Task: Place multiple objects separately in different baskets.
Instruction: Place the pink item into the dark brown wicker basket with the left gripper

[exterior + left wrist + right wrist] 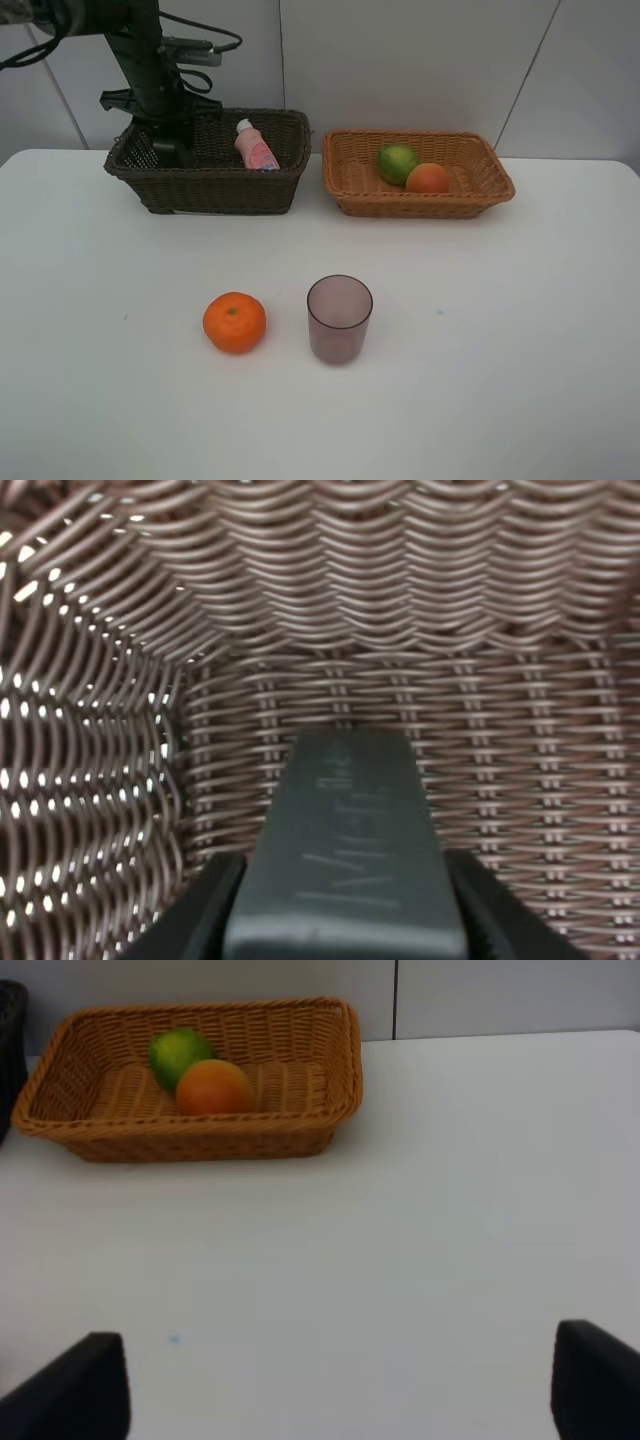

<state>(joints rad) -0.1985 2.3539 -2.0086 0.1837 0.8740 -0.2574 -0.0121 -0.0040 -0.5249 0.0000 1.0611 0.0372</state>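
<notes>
Dark green pump bottle: flat-sided, dull grey-green, with faint pale script too blurred to read. It sits inside the dark brown basket at its left end, low against the woven wall. The left hand is closed on it at a middling width, one finger against each side. The pump head is not in view. From the high camera part of the bottle shows as a dark block below the gripper, inside the basket. The small pink bottle, white cap up, leans in the same basket, right of the arm. The light tan basket holds the green oval fruit and the peach, which touch each other. The mandarin and the purplish cup, which is upright, stand near each other on the white desk. The right hand is wide and empty above bare desk. Only its two dark fingertips show, cut by the frame edge, and it is outside the high view.
</notes>
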